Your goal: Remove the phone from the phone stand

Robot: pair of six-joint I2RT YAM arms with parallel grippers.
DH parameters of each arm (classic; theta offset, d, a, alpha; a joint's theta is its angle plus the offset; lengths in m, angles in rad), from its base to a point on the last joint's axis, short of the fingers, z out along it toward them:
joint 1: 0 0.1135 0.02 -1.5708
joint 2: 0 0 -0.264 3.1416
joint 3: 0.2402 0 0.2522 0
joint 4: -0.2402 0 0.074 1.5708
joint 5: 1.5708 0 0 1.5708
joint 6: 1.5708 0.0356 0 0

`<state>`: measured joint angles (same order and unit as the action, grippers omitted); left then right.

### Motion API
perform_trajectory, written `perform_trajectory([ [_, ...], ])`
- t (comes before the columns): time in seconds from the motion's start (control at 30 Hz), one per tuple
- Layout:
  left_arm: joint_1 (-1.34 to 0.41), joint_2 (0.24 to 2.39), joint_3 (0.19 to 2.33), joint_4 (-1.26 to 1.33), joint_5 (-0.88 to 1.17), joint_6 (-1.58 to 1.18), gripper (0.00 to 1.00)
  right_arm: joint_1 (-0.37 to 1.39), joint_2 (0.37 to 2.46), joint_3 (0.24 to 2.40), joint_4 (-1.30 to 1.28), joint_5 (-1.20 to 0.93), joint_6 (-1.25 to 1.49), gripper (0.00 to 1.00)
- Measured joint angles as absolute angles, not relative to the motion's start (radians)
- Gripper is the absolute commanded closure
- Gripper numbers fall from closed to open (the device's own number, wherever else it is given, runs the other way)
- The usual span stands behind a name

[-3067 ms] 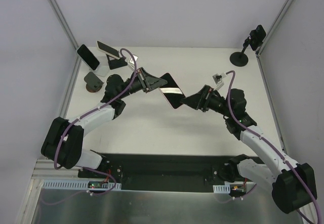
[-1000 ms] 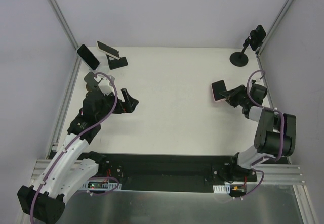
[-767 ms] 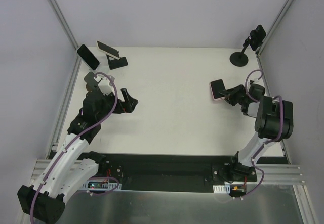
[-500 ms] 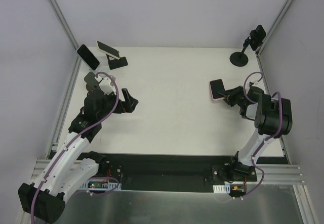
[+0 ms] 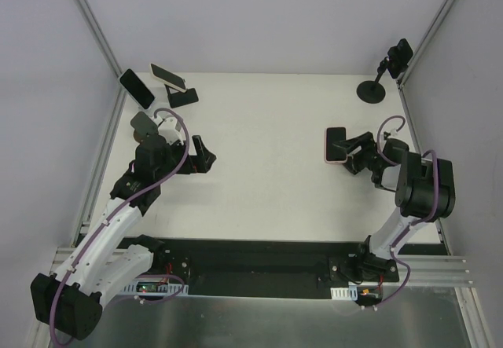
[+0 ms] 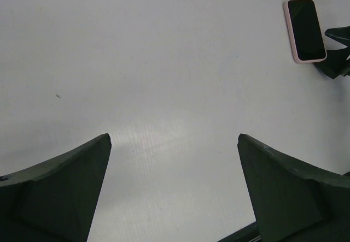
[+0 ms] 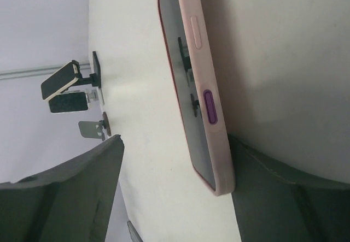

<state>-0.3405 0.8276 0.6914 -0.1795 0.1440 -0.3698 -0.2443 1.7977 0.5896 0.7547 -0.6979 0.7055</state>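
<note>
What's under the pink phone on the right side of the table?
The right gripper's lower finger reaches under one corner, above the white table; the phone lies screen up. Its back is covered, so anything else beneath cannot be seen.

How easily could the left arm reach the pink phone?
Probably yes, at a stretch: bare table lies between the left gripper and the pink phone, though the right gripper crowds its far side.

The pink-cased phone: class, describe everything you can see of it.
The phone is a slim rectangle with a dark screen in a matte pink case, whose edge carries a pink button and a purple one. It lies screen up on the white table, right of centre. The open right pincer straddles its edge, one finger above and one below; contact is unclear.
</note>
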Motion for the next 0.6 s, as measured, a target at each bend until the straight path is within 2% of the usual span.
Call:
perform_trajectory([
  [0.07,-0.340,0.831,0.698,-0.179,0.144,-0.369,0.01,-0.244,1.759,0.591,0.694,-0.692,0.668,0.17],
  [0.37,-0.340,0.828,0.699,-0.179,0.143,-0.348,0.01,-0.242,1.654,0.680,0.320,-0.616,0.445,0.12],
  [0.6,-0.340,0.823,0.699,-0.179,0.128,-0.331,0.01,-0.238,1.595,0.779,0.036,-0.439,0.266,0.00],
])
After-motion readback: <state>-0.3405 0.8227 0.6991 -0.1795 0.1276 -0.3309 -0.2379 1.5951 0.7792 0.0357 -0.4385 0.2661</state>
